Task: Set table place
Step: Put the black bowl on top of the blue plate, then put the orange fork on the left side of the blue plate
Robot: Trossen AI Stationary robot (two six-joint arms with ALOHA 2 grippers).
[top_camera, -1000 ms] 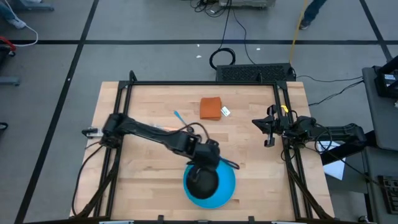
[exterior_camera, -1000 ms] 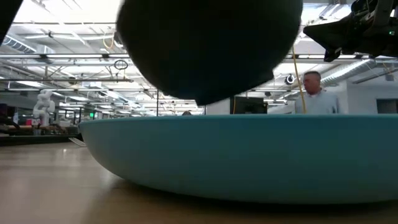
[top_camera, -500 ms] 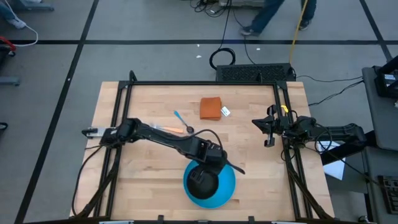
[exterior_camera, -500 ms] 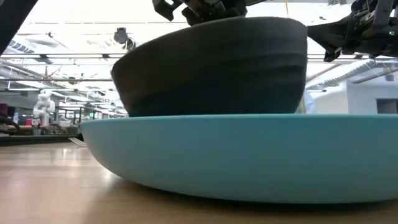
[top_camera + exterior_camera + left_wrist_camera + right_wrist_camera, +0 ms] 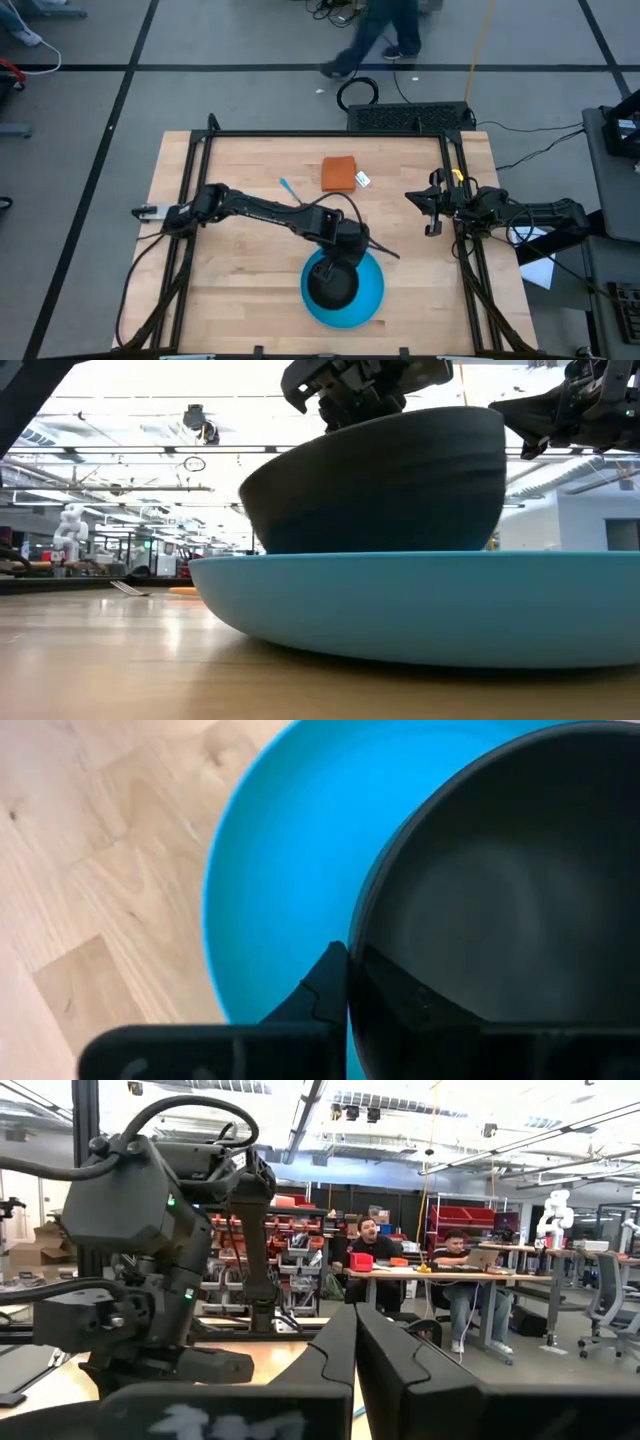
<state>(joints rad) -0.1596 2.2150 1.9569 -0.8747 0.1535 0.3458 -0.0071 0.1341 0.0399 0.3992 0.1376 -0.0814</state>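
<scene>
The black bowl (image 5: 333, 285) sits in the round blue plate (image 5: 368, 300) near the table's front edge. My left gripper (image 5: 345, 258) stands over the bowl's far rim and is shut on it; it also shows in the low view (image 5: 365, 385). In the low view the plate's rim (image 5: 420, 610) hides the bowl's (image 5: 380, 480) bottom. The blue-handled spoon (image 5: 287, 186) lies on the table beyond the arm. The fork (image 5: 135, 588) lies flat on the table. My right gripper (image 5: 432, 210) is shut and empty at the table's right edge. My left gripper holds the bowl by its rim (image 5: 355, 955), on the bowl's far side. One finger (image 5: 322, 992) is outside the wall and the other is inside the bowl. The fingers come from above, pointing down. The bowl is upright inside the plate.
A folded orange cloth (image 5: 339, 174) with a white tag lies at the table's far middle. The black frame rails (image 5: 190, 200) run along the table's left and right sides. Bare wood lies left and right of the plate. People sit at desks in the room beyond.
My left gripper has come down and toward the table's right edge with the bowl. The bowl, held above the plate a second ago, now sits in it. The plate has slid a little toward the table's right edge.
</scene>
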